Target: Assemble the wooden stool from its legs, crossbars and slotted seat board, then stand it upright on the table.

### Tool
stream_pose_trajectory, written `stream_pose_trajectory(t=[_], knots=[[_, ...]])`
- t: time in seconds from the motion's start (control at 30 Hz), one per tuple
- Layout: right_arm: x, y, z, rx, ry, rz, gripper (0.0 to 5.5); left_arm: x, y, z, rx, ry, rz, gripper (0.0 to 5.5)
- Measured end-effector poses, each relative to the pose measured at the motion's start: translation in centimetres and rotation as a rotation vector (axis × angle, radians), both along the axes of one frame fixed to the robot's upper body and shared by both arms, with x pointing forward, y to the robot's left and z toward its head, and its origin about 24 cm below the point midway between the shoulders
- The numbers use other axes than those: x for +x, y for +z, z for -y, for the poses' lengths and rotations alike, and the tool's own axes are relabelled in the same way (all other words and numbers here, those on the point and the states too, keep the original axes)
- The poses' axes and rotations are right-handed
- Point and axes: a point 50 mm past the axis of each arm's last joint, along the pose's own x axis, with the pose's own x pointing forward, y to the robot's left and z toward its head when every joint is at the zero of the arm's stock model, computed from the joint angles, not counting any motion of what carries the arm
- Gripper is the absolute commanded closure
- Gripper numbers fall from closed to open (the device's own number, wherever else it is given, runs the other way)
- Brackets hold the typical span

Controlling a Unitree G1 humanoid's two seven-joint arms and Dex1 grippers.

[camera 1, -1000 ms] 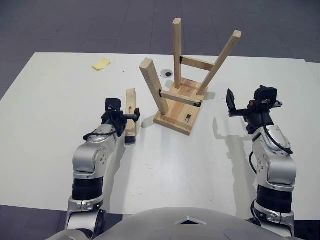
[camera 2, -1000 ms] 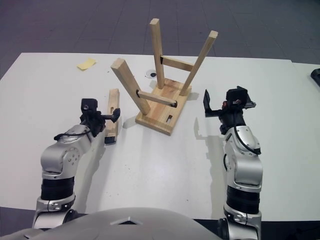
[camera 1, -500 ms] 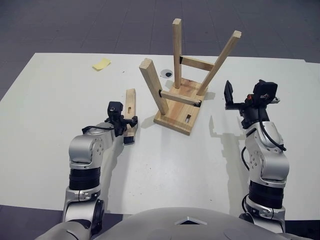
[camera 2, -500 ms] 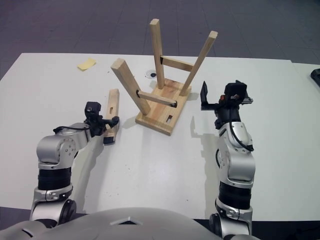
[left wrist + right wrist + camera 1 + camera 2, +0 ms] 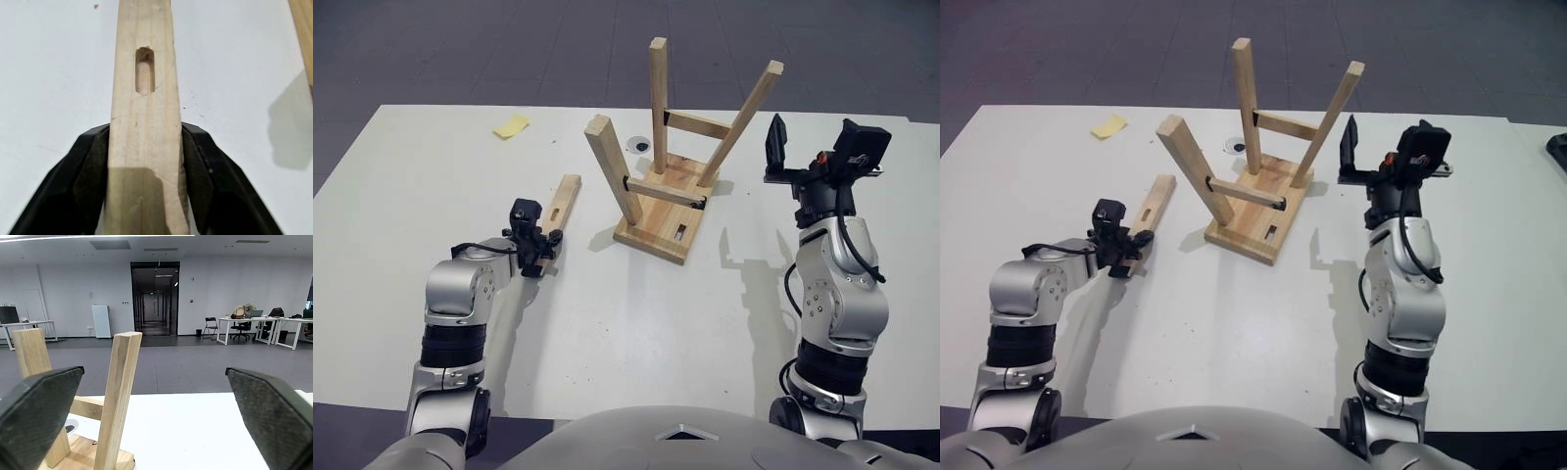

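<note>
Left pincer (image 5: 533, 253) clamps the loose leg (image 5: 564, 199) lying on the counter (image 5: 421, 186); right pincer (image 5: 154, 382) gapes wide, raised right of the upturned stool (image 5: 668, 196).

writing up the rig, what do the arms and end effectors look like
The left arm and right arm: rounded silver-grey shells, black joint bands, thin black cables looping near the wrists. The left end effector and right end effector: black, two broad padded fingers each. The right wrist bears a small red spot.
</note>
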Motion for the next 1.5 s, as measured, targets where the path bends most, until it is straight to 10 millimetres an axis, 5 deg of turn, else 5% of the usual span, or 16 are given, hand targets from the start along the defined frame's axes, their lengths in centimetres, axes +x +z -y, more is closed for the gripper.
stream_pose_trajectory(t=[0.23, 0.33, 0.43, 0.5, 0.6, 0.77, 0.97, 1.27, 1.5], knots=[[0.8, 1.4, 1.7, 0.094, -0.009, 0.025, 0.1, 0.1, 1.1, -2.1, -0.04, 0.155, 0.243, 3.45], [1.5, 3.8, 2.6, 0.293, 0.053, 0.108, 0.1, 1.6, 7.5, -3.5, -0.073, 0.233, 0.605, 3.45], [2.1, 7.3, 1.1, 0.461, 0.243, 0.231, 0.1, 1.9, 15.5, -2.3, -0.073, 0.155, 0.995, 3.45], [2.2, 10.2, -1.5, 0.515, 0.445, 0.31, 0.1, 1.6, 19.3, -0.3, -0.067, 0.032, 1.186, 3.45], [1.4, 14.0, -7.1, 0.476, 0.783, 0.386, 0.1, 1.6, 21.6, 2.7, -0.048, -0.137, 1.298, 3.45], [1.5, 15.5, -11.1, 0.422, 0.976, 0.373, 0.1, 1.5, 21.2, 7.2, -0.074, -0.345, 1.314, 3.45], [3.6, 15.7, -12.4, 0.414, 1.004, 0.314, 0.1, 0.7, 20.5, 10.0, -0.094, -0.5, 1.319, 3.45], [4.8, 17.3, -10.3, 0.665, 1.098, 0.257, 1.43, 0.7, 19.7, 10.3, -0.071, -0.537, 1.303, 3.45], [4.7, 17.1, -9.6, 0.649, 1.126, 0.18, 2.5, 0.6, 19.1, 10.3, -0.068, -0.55, 1.28, 3.45]])
